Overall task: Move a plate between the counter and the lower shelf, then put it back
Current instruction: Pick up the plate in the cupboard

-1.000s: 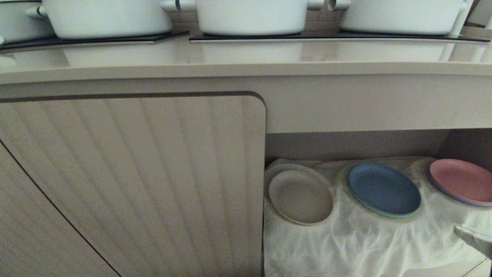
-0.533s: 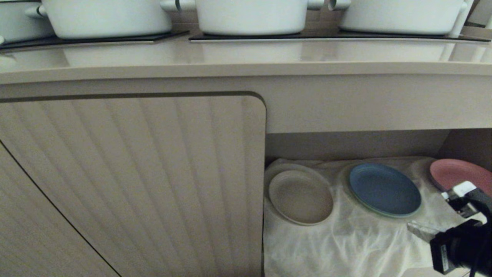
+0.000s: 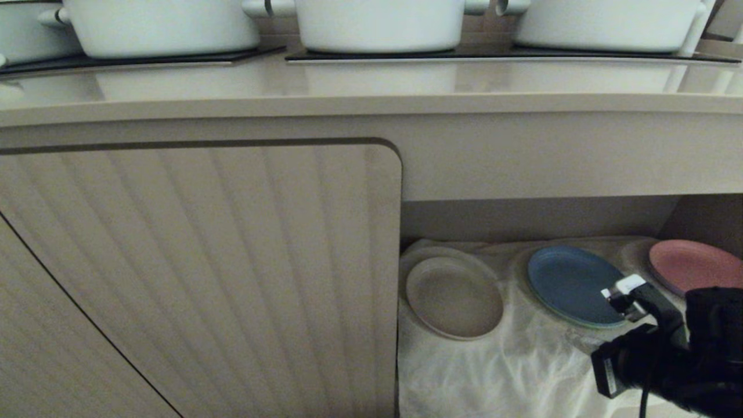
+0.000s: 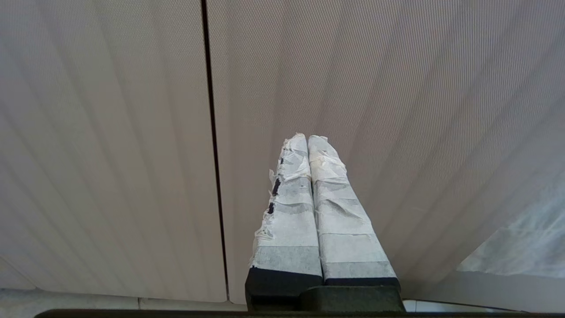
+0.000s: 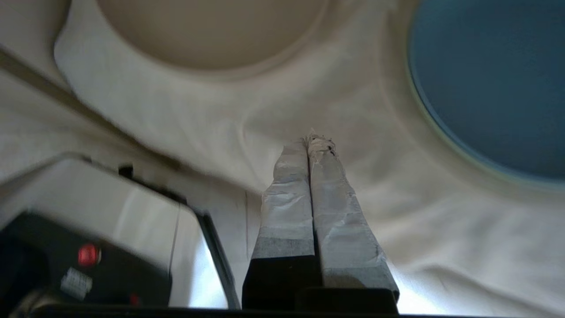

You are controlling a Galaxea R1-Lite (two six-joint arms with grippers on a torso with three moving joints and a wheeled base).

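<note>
Right arm at the lower right of the head view, black wrist housing in front of the white cloth (image 3: 511,371) that drapes the lower shelf (image 3: 540,217). Right gripper (image 5: 315,142) — taped fingers pressed flat together, nothing between them — hangs above the wrinkled cloth, its tips over the strip of cloth between two plates.

Left gripper (image 4: 307,140): fingers likewise closed on nothing, pointed at the ribbed cabinet door (image 3: 197,273); not visible in the head view.

Further in on the shelf, three plates in a row on the cloth. The cream-beige plate (image 3: 454,297) lies flat at the left end, just beside the door edge, untouched. The blue plate (image 3: 572,281) sits in the middle, partly covered by the right wrist in the head view. The pink plate (image 3: 685,264) is at the right end.

Above — the counter (image 3: 371,87), with four white pots (image 3: 380,23) standing on dark panels at its back.
</note>
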